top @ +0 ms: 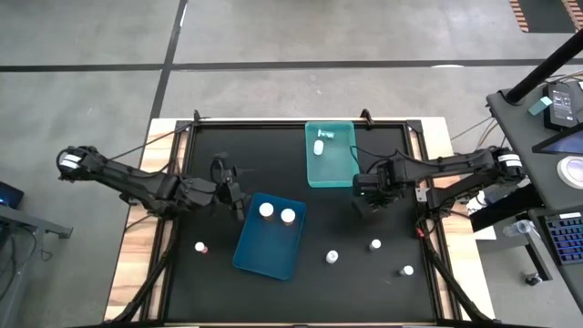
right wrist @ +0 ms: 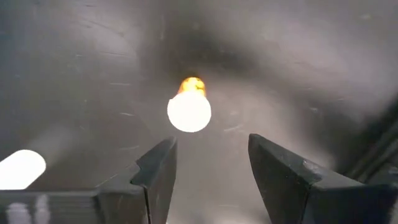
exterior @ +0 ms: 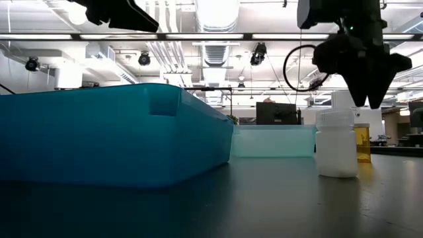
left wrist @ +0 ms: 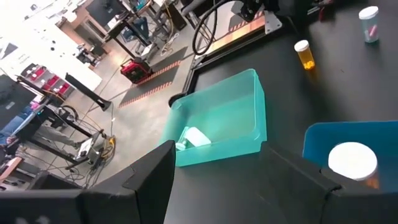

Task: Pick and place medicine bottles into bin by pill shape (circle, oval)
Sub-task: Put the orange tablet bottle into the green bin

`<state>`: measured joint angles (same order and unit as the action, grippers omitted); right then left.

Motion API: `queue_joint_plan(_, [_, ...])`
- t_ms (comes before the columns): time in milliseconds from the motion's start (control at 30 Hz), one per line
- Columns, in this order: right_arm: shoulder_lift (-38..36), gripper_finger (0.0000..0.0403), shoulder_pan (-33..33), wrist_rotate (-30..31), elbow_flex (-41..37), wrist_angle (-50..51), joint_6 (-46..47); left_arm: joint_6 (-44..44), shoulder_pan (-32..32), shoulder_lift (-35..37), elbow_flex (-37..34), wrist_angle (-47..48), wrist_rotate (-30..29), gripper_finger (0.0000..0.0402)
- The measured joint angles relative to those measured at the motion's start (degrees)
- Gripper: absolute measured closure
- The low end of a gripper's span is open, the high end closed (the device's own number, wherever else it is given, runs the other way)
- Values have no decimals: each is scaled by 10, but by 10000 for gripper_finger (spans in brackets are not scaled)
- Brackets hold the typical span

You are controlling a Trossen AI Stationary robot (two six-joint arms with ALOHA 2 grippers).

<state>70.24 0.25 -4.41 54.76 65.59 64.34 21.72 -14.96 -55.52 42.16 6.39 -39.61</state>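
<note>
My right gripper [top: 367,205] is open and empty, well above the table in the low view [exterior: 367,82]. Its wrist view [right wrist: 211,168] looks down on an amber bottle with a white cap [right wrist: 189,111], standing on the table ahead of the fingers [top: 375,244]. My left gripper [top: 235,202] is open and empty [left wrist: 230,186] by the blue tray's far left corner. The blue tray [top: 258,255] holds two upright bottles [top: 266,210] [top: 288,216]. The pale green tray [top: 339,171] holds a white bottle lying down [top: 320,146]. Other bottles stand loose on the table [top: 200,247] [top: 332,257] [top: 407,271].
The black table top has raised black metal side rails [top: 137,264]. In the low view a white bottle [exterior: 337,145] stands in front of an amber one [exterior: 363,143]. A dark desk with equipment [top: 556,118] stands to the right of the table.
</note>
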Motion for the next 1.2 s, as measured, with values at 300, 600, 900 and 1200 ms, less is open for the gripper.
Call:
queue_joint_plan(300, [4, 213, 0, 1, -35, -71, 24, 1, 0, 13, -12, 2, 0, 182])
queue_joint_plan(600, [8, 213, 0, 5, -79, -145, 33, 1, 0, 16, -13, 1, -1, 182])
queue_joint_plan(900, [27, 220, 0, 5, -84, -156, 25, 0, 0, 17, -13, 1, -1, 182])
queue_joint_plan(1200, [27, 287, 0, 5, -84, -156, 32, 0, 0, 17, -13, 1, -2, 182])
